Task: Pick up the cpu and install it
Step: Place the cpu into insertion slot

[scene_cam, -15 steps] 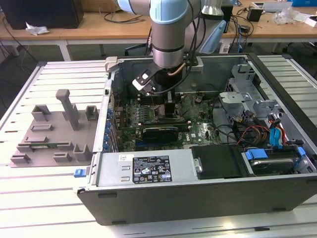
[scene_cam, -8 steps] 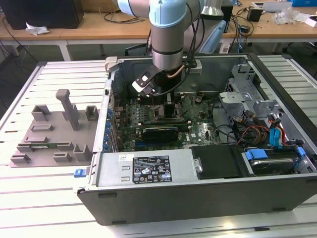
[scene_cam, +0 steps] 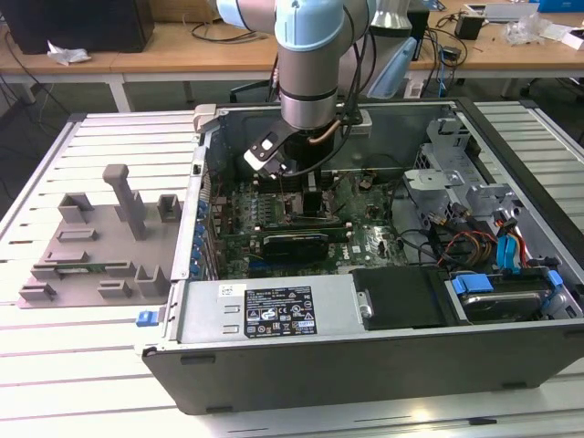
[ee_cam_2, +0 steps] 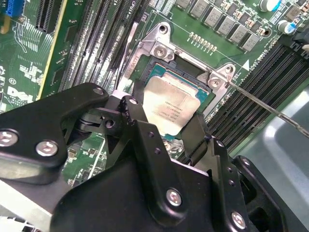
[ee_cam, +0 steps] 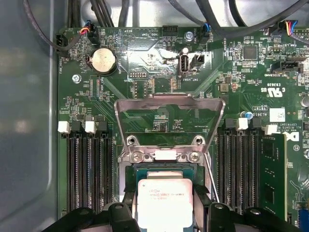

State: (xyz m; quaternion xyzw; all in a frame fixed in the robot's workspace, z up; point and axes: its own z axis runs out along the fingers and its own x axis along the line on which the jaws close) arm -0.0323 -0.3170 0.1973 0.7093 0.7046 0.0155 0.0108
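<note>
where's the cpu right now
In the first wrist view the cpu is at the socket, close under the gripper, beside the raised metal plate and between two banks of memory slots.

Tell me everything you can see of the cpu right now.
The cpu is a thin, flat square with a dull silver-grey metal top that carries small print. It lies level over the black-framed socket on the green motherboard, below the socket's metal cover plate, which stands hinged open. The gripper straddles it, with its black fingers against two opposite edges. Whether it is fully seated cannot be told.
</note>
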